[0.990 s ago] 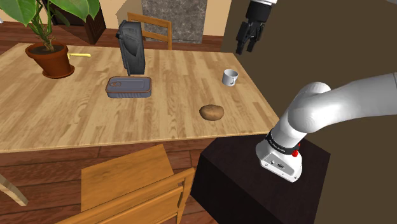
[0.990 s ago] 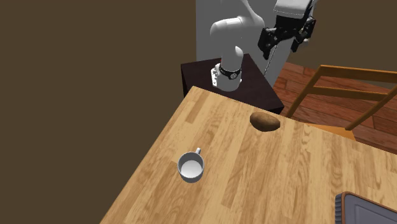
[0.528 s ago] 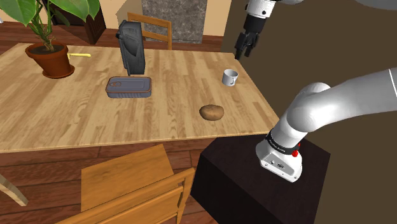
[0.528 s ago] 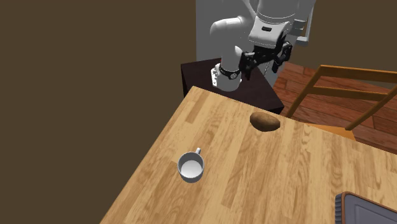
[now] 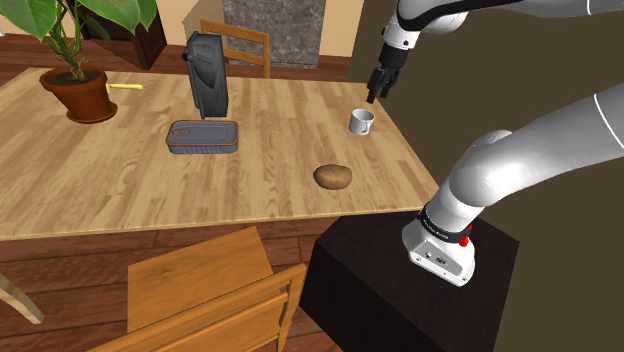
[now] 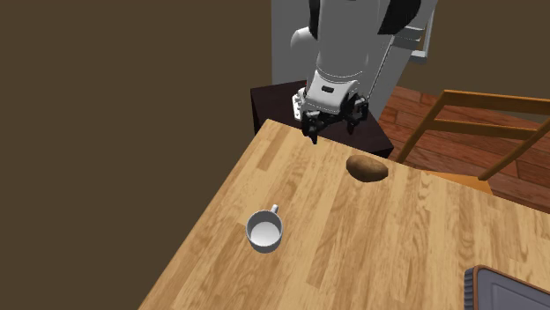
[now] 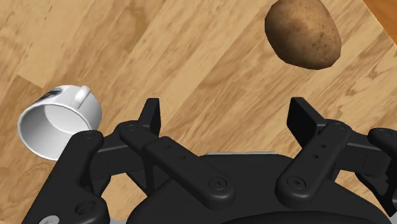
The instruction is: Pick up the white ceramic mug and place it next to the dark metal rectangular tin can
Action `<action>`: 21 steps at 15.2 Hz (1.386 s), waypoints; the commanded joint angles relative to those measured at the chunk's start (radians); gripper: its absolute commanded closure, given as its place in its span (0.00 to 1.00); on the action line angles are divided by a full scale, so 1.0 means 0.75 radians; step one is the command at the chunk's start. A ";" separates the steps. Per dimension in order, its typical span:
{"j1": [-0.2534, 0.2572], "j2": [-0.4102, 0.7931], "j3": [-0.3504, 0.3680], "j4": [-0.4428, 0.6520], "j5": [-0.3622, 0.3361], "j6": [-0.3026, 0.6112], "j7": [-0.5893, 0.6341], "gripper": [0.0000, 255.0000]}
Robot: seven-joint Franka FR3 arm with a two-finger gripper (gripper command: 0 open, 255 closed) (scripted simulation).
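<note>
two black fingers of my gripper [image 7: 226,114] stand wide apart with only bare wood showing between them, so the tool is released and grasps nothing. it hangs above the wooden table [image 5: 120,180], clear of the surface, its blocky linkages matte and dark.

off past the outer side of one finger sits the white mug [image 7: 54,124], upright, a smooth round cup with a small looped handle and a pale hollow inside. it rests on the planks, apart from the gripper [image 5: 377,88], which hovers just above and beside the mug [image 5: 361,121] in the shoulder view. from the second exterior view the gripper [image 6: 333,129] is over the table's corner and the mug [image 6: 264,231] lies farther along the boards.

ahead of the other finger lies a potato [image 7: 303,32], a lumpy brown oval with a speckled skin, untouched.

well apart from the tool, beyond the mug, the rectangular tin can [image 5: 203,137] lies flat: dark grey, rounded corners, a raised rim. the table's top is pale planks with streaked grain running lengthwise.
</note>
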 commanded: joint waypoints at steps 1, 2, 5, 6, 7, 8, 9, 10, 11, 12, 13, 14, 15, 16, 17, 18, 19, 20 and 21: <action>-0.007 0.080 -0.051 0.017 -0.009 0.073 -0.063 0.00; -0.009 0.120 -0.075 0.025 -0.009 0.109 -0.093 0.00; -0.009 0.250 -0.146 0.060 0.005 0.214 -0.186 0.00; -0.007 0.296 -0.170 0.075 0.016 0.247 -0.220 0.00; -0.006 0.344 -0.193 0.092 0.031 0.279 -0.255 0.00; -0.004 0.393 -0.215 0.111 0.049 0.310 -0.292 0.00; -0.002 0.443 -0.237 0.132 0.070 0.339 -0.331 0.00; 0.000 0.494 -0.257 0.154 0.096 0.367 -0.371 0.00; 0.002 0.547 -0.276 0.179 0.126 0.393 -0.414 0.00; 0.001 0.601 -0.293 0.205 0.159 0.417 -0.458 0.00; -0.001 0.656 -0.308 0.233 0.197 0.438 -0.504 0.00; -0.006 0.712 -0.319 0.263 0.237 0.457 -0.551 0.00; -0.013 0.768 -0.328 0.296 0.280 0.474 -0.598 0.00; -0.024 0.825 -0.332 0.330 0.324 0.487 -0.645 0.00; -0.038 0.882 -0.333 0.366 0.368 0.499 -0.692 0.00; -0.055 0.938 -0.331 0.404 0.412 0.508 -0.737 0.00; -0.076 0.994 -0.325 0.444 0.455 0.515 -0.780 0.00; -0.098 1.049 -0.317 0.485 0.495 0.520 -0.820 0.00; -0.123 1.103 -0.307 0.528 0.533 0.523 -0.858 0.00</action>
